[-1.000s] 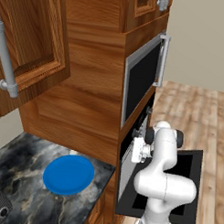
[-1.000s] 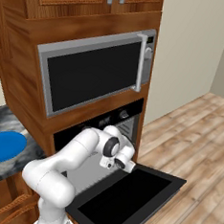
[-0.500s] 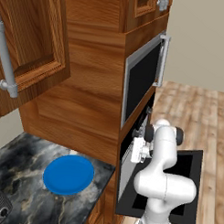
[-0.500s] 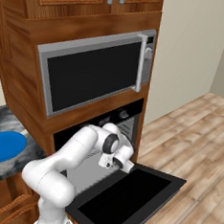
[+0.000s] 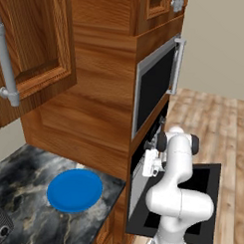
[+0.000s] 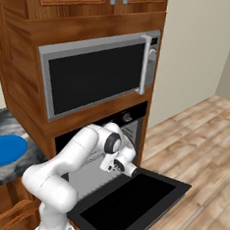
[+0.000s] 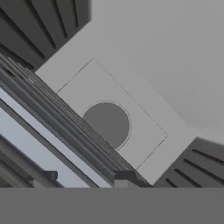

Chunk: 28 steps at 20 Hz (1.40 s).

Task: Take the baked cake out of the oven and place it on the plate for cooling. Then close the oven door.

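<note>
The oven (image 5: 142, 167) is the black unit under the microwave, and its door (image 6: 129, 202) lies open and flat, black glass panel facing up. My gripper (image 5: 148, 165) (image 6: 114, 165) is at the mouth of the oven cavity, just above the door's hinge edge. In the hand view the two fingertips (image 7: 124, 176) stand apart, open, with nothing between them. Past them are the wire racks (image 7: 65, 118) and the grey back wall with its round fan disc (image 7: 107, 124). The baked cake is out of view. The blue plate (image 5: 74, 189) (image 6: 3, 150) lies bare on the dark marble counter, left of the oven.
The silver-framed microwave (image 6: 98, 78) with its vertical handle sits directly above the oven. Wooden cabinets (image 5: 96, 68) rise above and beside it. The marble counter (image 5: 21, 210) holds the plate. Wood floor (image 6: 203, 139) extends to the right of the open door.
My hand has edged slightly further toward the oven cavity; the plate, the door and the base have not moved.
</note>
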Motion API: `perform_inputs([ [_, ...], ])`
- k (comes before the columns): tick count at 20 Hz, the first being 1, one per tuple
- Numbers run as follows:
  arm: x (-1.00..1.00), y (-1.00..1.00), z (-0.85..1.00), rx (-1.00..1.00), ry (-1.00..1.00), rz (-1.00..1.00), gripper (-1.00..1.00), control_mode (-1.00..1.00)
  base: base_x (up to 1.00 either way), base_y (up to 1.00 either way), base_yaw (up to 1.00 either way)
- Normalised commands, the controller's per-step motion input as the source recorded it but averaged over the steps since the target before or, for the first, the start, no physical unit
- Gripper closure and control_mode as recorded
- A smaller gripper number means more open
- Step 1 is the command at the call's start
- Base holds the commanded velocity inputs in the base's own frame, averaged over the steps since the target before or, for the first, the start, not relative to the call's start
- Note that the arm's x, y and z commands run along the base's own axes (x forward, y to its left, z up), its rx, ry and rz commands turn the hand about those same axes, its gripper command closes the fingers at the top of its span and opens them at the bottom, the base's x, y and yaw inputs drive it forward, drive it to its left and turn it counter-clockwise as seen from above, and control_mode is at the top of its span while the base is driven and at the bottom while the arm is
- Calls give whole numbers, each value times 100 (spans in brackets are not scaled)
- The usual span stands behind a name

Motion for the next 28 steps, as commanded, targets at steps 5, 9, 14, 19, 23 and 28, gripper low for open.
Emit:
perform_inputs([
  [5,0,-6,-34,0,10,-2,100,-100,0,0,0],
  [9,-2,-9,-37,0,5,-2,100,-100,0,0,0],
  [14,-4,-19,-41,0,2,0,100,-100,0,0,0],
  [19,-9,-25,-40,0,0,0,100,-100,0,0,0],
  [23,-18,-32,-35,0,0,0,100,-100,0,0,0],
  [28,-20,-38,-34,1,0,0,100,-100,0,0,0],
])
